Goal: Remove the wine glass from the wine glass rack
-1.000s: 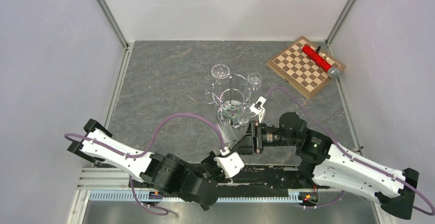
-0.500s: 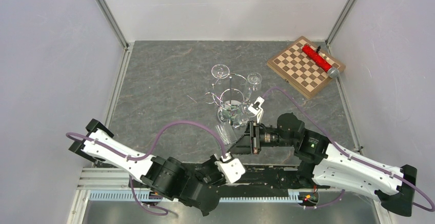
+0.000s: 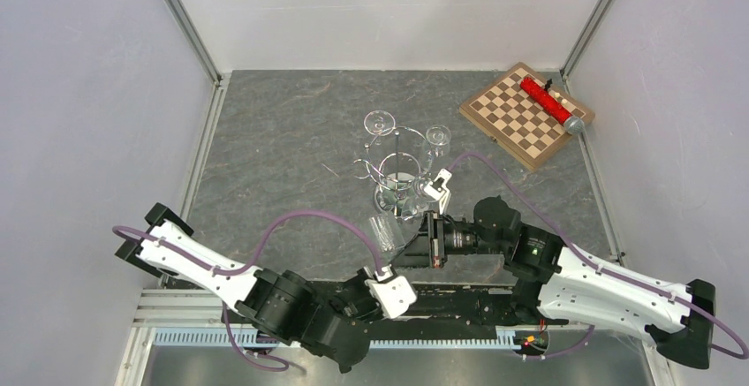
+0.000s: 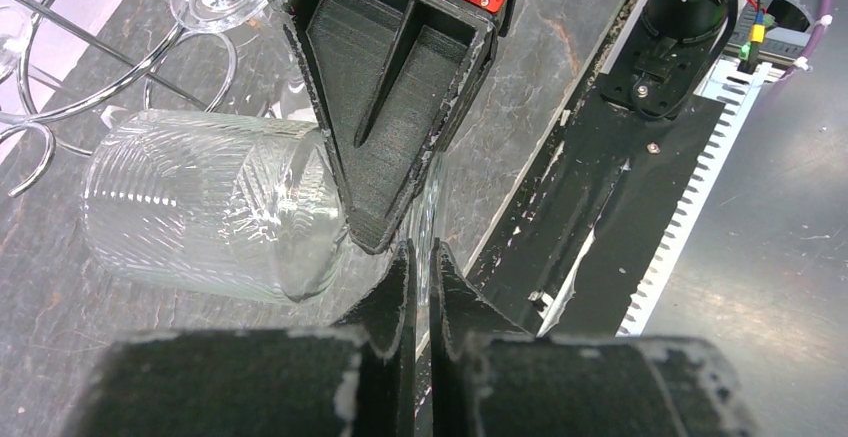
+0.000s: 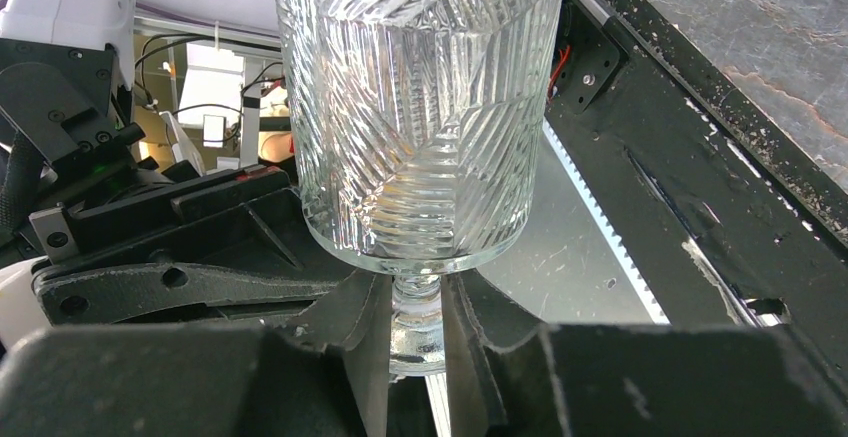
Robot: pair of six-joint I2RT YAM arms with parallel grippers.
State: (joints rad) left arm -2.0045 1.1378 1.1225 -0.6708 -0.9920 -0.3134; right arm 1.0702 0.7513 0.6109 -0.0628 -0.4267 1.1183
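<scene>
A ribbed clear wine glass [image 3: 385, 230] hangs in the air just in front of the chrome wine glass rack [image 3: 399, 158], clear of it and lying on its side. My right gripper [image 3: 412, 239] is shut on its stem; in the right wrist view the stem [image 5: 416, 307] sits between the fingers below the bowl [image 5: 415, 107]. My left gripper [image 3: 394, 261] is shut on the thin edge of the glass's foot [image 4: 428, 219], beside the bowl [image 4: 200, 207] and the right gripper's finger [image 4: 390, 97]. Rack wires [image 4: 95, 67] show at the upper left.
Two more glasses [image 3: 379, 123] [image 3: 438, 135] hang on the far side of the rack. A chessboard [image 3: 512, 125] with a red stick [image 3: 546, 99] lies at the back right. Black base plates and a toothed rail [image 3: 442, 342] run along the near edge.
The glass and both grippers have shifted slightly left and toward the near edge, away from the rack. The left grip is unchanged; the right gripper has closed on the stem.
</scene>
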